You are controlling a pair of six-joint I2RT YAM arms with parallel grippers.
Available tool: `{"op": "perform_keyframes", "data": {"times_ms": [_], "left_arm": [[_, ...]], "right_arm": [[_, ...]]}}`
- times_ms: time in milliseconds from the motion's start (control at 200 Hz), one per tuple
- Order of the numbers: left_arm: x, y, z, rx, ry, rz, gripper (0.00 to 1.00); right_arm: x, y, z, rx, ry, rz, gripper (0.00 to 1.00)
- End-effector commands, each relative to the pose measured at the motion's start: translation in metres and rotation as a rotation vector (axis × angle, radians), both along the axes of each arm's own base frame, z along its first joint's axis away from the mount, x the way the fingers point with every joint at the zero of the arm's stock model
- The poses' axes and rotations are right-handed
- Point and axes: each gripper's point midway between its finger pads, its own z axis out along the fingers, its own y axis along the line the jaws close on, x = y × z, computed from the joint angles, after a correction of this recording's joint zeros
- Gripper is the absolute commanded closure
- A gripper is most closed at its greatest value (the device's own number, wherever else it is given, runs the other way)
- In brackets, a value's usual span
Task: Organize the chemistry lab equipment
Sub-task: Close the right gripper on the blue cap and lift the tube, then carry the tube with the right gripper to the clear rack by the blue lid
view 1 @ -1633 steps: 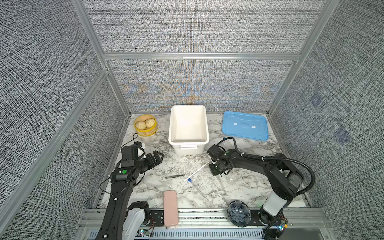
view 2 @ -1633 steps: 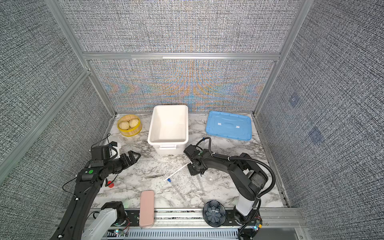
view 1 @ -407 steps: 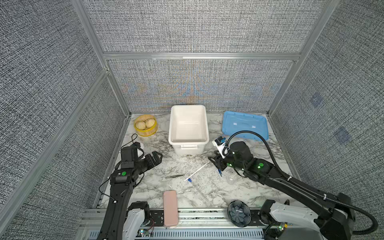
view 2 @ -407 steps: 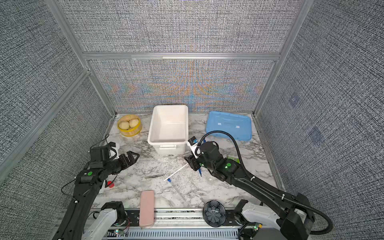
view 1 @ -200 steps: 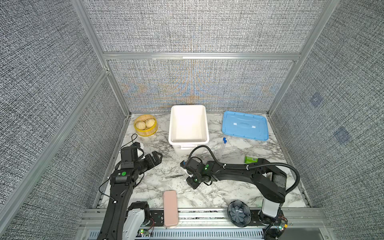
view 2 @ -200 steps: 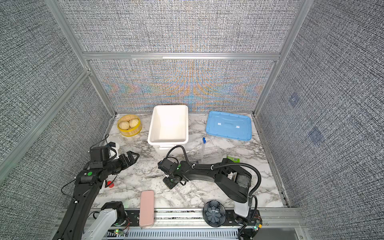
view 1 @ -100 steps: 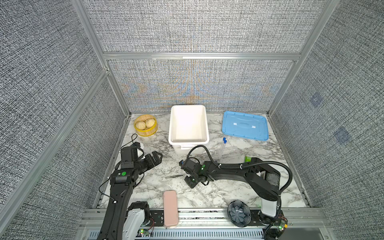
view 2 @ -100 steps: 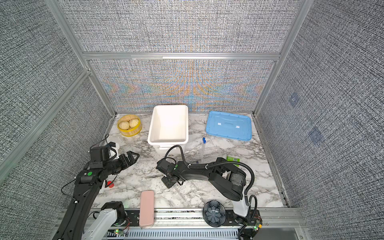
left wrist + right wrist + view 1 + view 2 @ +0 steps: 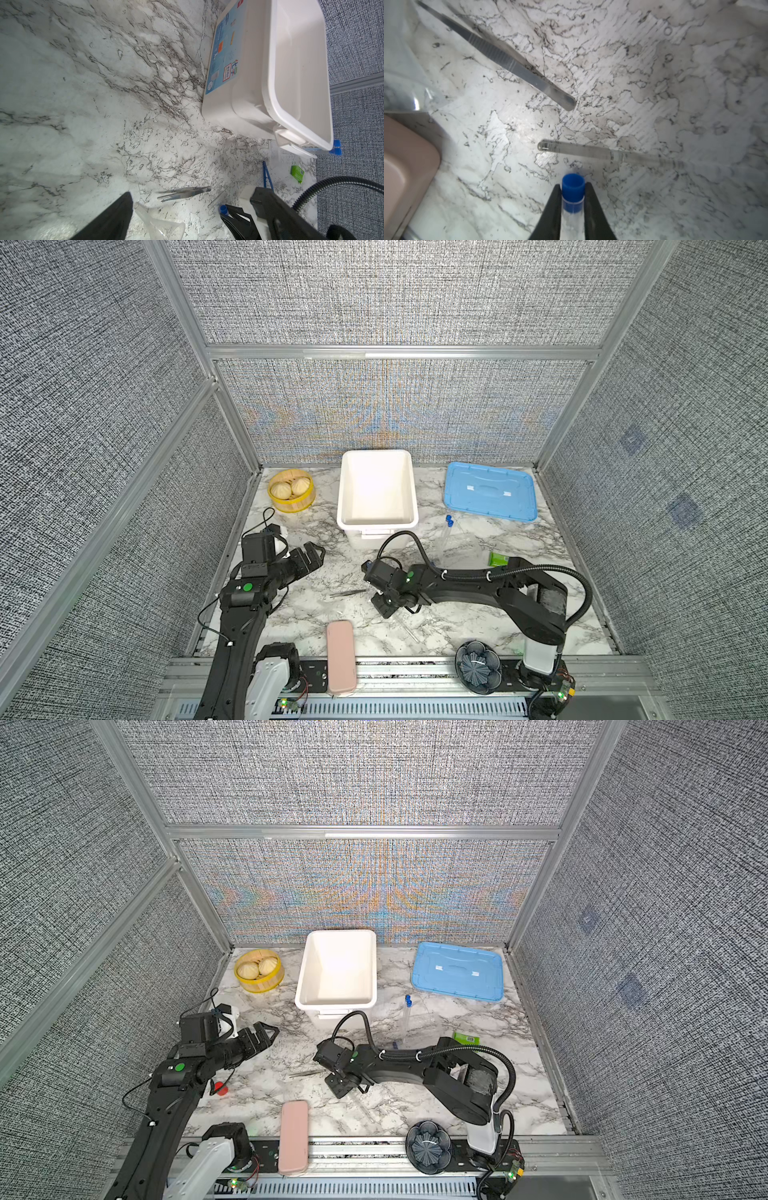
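The white bin (image 9: 377, 489) is the biggest thing. The left gripper (image 9: 318, 559), in front of the bin's left corner, is spread wide and holds nothing. The right gripper (image 9: 572, 188), in front of the bin, pinches a blue-capped tube (image 9: 572, 204). Grey tweezers (image 9: 348, 593) lie in front of the bin too.

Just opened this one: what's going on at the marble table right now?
The right gripper is down at the marble tabletop, shut on a slim clear blue-capped tube, close to the grey metal tweezers and a thin clear rod lying there. The left gripper hangs open at the left, holding nothing. Two more blue-capped tubes stand upright beside the empty white plastic bin; nothing is in it yet.
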Motion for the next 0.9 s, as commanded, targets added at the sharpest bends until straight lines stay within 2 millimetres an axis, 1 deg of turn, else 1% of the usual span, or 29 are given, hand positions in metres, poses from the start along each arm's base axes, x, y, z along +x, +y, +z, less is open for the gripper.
{"op": "perform_keyframes", "data": {"times_ms": [0, 105, 230, 415, 465, 475, 490, 565, 690, 770, 895], "left_arm": [[0.001, -0.001, 0.002, -0.003, -0.010, -0.006, 0.01], [0.001, -0.001, 0.002, -0.004, -0.012, -0.008, 0.01], [0.000, -0.001, 0.003, -0.003, -0.014, -0.006, 0.01], [0.000, -0.001, 0.003, -0.003, -0.018, -0.006, 0.01], [0.000, -0.001, 0.004, -0.002, -0.020, -0.006, 0.01], [0.000, -0.001, 0.004, -0.001, -0.020, -0.006, 0.01], [0.000, -0.001, 0.004, -0.002, -0.020, -0.005, 0.01], [-0.001, -0.001, 0.004, -0.002, -0.019, -0.004, 0.01], [-0.001, -0.001, 0.003, -0.002, -0.017, -0.003, 0.01], [-0.001, -0.001, 0.004, -0.001, -0.020, -0.002, 0.01], [0.000, -0.001, 0.004, -0.004, -0.019, -0.005, 0.01]], "right_arm": [[0.003, 0.000, 0.008, 0.026, -0.017, -0.031, 0.82], [0.006, -0.001, 0.018, 0.057, -0.042, -0.056, 0.82], [0.014, -0.011, 0.042, 0.102, -0.120, -0.102, 0.82], [0.032, -0.035, 0.088, 0.172, -0.291, -0.177, 0.84], [0.039, -0.038, 0.107, 0.212, -0.341, -0.201, 0.84], [0.037, -0.044, 0.102, 0.199, -0.343, -0.203, 0.84], [0.039, -0.048, 0.103, 0.199, -0.357, -0.211, 0.84], [0.046, -0.059, 0.124, 0.249, -0.436, -0.252, 0.85], [0.061, -0.084, 0.160, 0.329, -0.597, -0.334, 0.86], [0.072, -0.100, 0.188, 0.405, -0.717, -0.390, 0.86], [0.087, -0.124, 0.219, 0.515, -0.859, -0.465, 0.87]]}}
